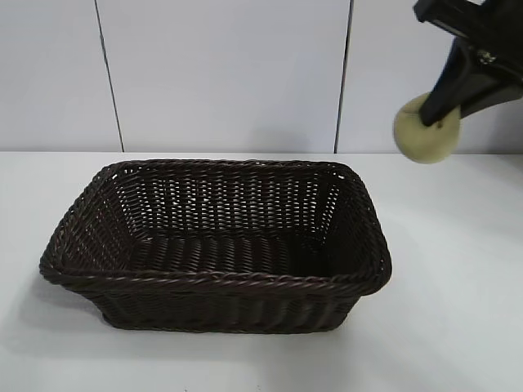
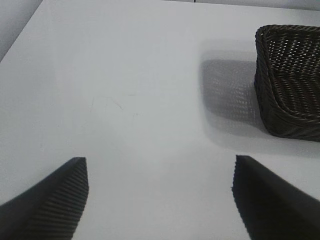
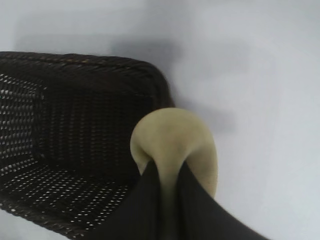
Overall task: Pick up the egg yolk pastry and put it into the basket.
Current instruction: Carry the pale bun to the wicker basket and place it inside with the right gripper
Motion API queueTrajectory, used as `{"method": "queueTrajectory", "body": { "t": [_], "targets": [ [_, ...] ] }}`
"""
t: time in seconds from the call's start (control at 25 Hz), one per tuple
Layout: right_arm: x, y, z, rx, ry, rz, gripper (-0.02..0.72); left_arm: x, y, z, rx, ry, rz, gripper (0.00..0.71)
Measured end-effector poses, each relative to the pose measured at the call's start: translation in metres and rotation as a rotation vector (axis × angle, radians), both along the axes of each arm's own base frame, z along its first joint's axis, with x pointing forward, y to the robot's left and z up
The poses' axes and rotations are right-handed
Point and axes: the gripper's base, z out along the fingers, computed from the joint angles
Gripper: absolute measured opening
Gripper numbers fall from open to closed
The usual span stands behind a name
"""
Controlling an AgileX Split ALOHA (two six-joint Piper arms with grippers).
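Stretching pale under everything, the bench (image 1: 458, 286) carries the dark-brown wicker basket (image 1: 216, 245) at its middle. Off the basket's left, the left end effector (image 2: 160, 195) hovers low, fingers spread apart. Off the basket's right side, the right end effector (image 1: 431, 121) pinches the egg yolk pastry (image 1: 417, 135) airborne.

The basket (image 1: 216, 245) stands on the table (image 1: 458, 286). The egg yolk pastry (image 1: 421, 131) is in the air, above the table, to the right of the basket and nearer than its right rear corner.
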Motion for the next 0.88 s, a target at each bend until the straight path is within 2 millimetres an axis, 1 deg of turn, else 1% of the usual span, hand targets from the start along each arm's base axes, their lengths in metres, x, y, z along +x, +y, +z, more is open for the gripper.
{"method": "queueTrajectory", "body": {
  "t": [0.04,0.2,0.4,0.48,0.6,0.8,0.88],
  "targets": [
    [-0.002,0.012,0.001,0.013,-0.009,0.027,0.043,0.000,0.000,0.000,0.000,0.000,0.000,0.574],
    [-0.013,0.049,0.004,0.049,-0.041,0.116,0.042,0.000,0.000,0.000,0.000,0.000,0.000,0.574],
    [-0.028,0.086,0.007,0.086,-0.078,0.201,0.042,0.000,0.000,0.000,0.000,0.000,0.000,0.574],
    [-0.032,0.096,0.007,0.094,-0.092,0.220,0.042,0.000,0.000,0.000,0.000,0.000,0.000,0.574],
    [-0.033,0.107,0.002,0.104,-0.092,0.228,0.042,0.000,0.000,0.000,0.000,0.000,0.000,0.574],
    [-0.019,0.116,-0.018,0.135,-0.060,0.171,0.042,0.000,0.000,0.000,0.000,0.000,0.000,0.574],
    [-0.011,0.120,-0.031,0.143,-0.046,0.139,0.042,0.000,0.000,0.000,0.000,0.000,0.000,0.574]
  ]
}}
